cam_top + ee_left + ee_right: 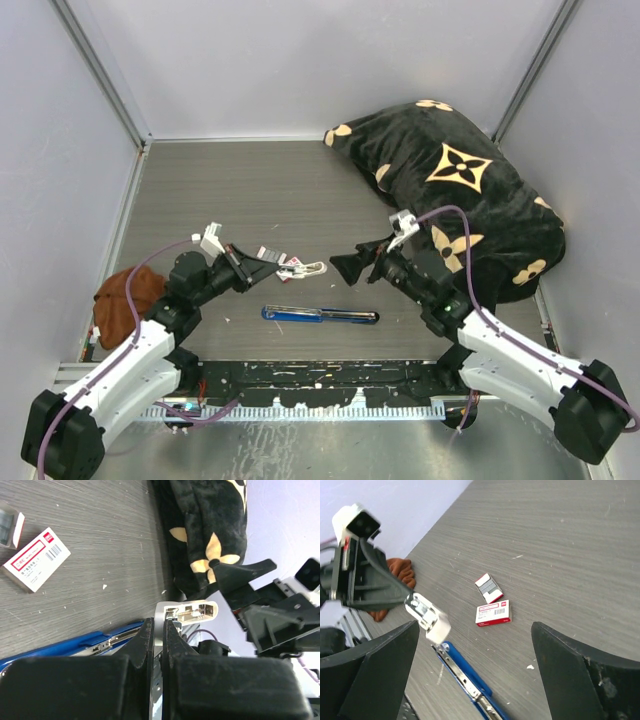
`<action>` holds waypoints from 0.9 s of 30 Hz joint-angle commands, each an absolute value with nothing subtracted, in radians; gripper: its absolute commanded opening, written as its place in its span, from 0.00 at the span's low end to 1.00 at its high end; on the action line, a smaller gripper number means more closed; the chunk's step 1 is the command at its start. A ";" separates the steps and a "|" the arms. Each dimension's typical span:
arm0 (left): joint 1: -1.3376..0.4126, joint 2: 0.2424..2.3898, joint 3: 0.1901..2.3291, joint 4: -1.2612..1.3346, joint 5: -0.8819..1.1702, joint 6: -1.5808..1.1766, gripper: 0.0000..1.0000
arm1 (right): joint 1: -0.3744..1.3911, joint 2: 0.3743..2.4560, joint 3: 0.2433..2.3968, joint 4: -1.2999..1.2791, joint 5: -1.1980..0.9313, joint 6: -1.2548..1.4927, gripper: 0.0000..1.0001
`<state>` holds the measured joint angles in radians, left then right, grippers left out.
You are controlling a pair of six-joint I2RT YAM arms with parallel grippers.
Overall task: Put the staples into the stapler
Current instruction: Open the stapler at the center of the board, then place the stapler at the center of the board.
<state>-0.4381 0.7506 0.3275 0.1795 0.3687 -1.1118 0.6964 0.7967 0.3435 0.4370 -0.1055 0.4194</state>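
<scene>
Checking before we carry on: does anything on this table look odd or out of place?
Yes. A big black pillow fills the back right corner, odd for a stapling job. The stapler lies opened out flat, and the left gripper is shut on a small white piece, held off the table.

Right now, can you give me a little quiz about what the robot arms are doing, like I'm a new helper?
1. Which lies closer to the near edge of the table: the stapler or the red-and-white box?
2. The left gripper is shut on: A) the stapler, B) a small white oblong piece, C) the red-and-white box.
3. True or false: the right gripper is shut.

Key: 1. The stapler. 2. B. 3. False. Its fingers stand wide open and hold nothing.
</scene>
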 commanded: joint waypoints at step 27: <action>-0.434 0.698 0.279 0.270 0.357 -1.083 0.00 | 0.687 1.176 0.613 0.286 -0.422 0.936 0.52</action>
